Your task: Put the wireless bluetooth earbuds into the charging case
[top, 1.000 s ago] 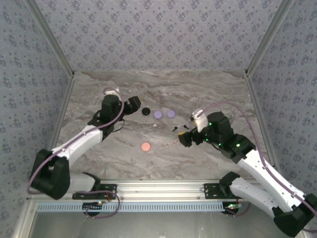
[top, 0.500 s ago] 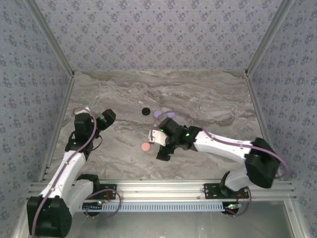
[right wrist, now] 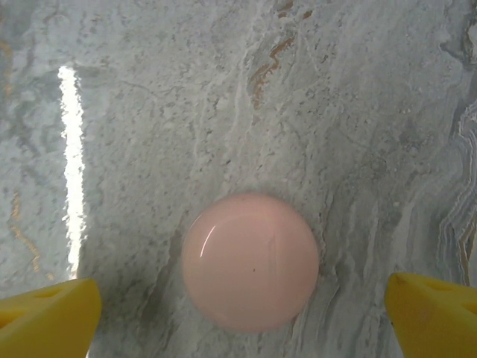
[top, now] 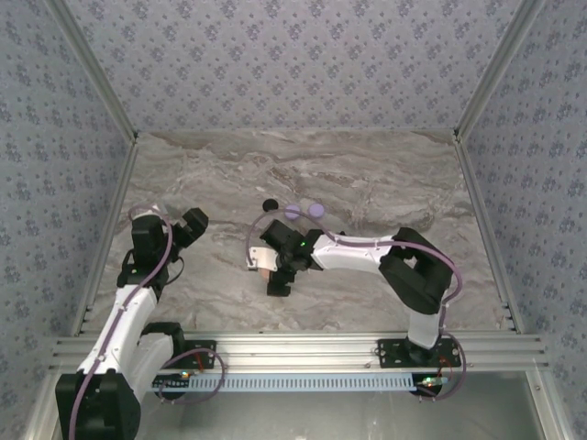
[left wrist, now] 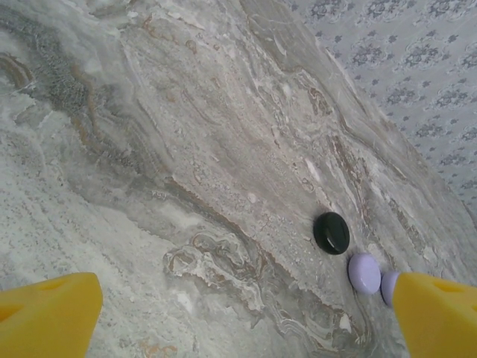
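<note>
- A grey marble bench point(top: 367, 183) with tan veins is carrying the scene; a bright streak of light point(right wrist: 71, 149) is glinting on it.
- Floral-print walls point(top: 293, 55) are closing in the back and both sides.
- Metal corner posts point(top: 95, 66) are slanting down to the bench.
- An aluminium rail point(top: 293, 348) is running along the near edge, a slotted strip point(top: 293, 382) just below.

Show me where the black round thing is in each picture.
Top external: black disc at mid-table, just left of a lilac disc.
Left wrist: black disc right of centre, up-left of the lilac disc.
Right wrist: this camera faces the pink disc.
Shared landmark: the lilac disc beside it.
</note>
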Robot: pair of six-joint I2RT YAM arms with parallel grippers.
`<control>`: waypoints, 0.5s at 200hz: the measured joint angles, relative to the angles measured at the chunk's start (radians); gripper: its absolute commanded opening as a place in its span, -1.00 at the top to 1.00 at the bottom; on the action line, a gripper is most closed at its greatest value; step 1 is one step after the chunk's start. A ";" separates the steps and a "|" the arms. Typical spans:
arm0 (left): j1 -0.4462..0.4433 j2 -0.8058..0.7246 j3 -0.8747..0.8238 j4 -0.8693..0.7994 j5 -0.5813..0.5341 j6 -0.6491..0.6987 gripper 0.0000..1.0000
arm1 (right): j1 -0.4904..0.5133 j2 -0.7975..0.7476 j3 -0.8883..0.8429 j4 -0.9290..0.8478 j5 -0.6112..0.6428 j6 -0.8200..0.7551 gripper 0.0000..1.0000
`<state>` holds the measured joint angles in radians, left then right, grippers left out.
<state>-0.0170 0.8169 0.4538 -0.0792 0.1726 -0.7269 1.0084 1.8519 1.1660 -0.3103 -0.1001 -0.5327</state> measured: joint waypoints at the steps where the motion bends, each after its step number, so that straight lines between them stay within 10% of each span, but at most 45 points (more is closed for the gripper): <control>1: 0.000 0.000 0.000 0.000 0.000 0.000 -0.99 | 0.000 0.003 0.003 -0.001 0.001 0.000 -0.92; 100: 0.002 0.000 -0.001 0.005 0.023 -0.019 -0.99 | -0.006 0.093 0.082 -0.046 0.009 0.021 -0.38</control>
<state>-0.0147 0.8169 0.4530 -0.0746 0.1951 -0.7460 1.0019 1.9453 1.2484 -0.3561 -0.0914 -0.5121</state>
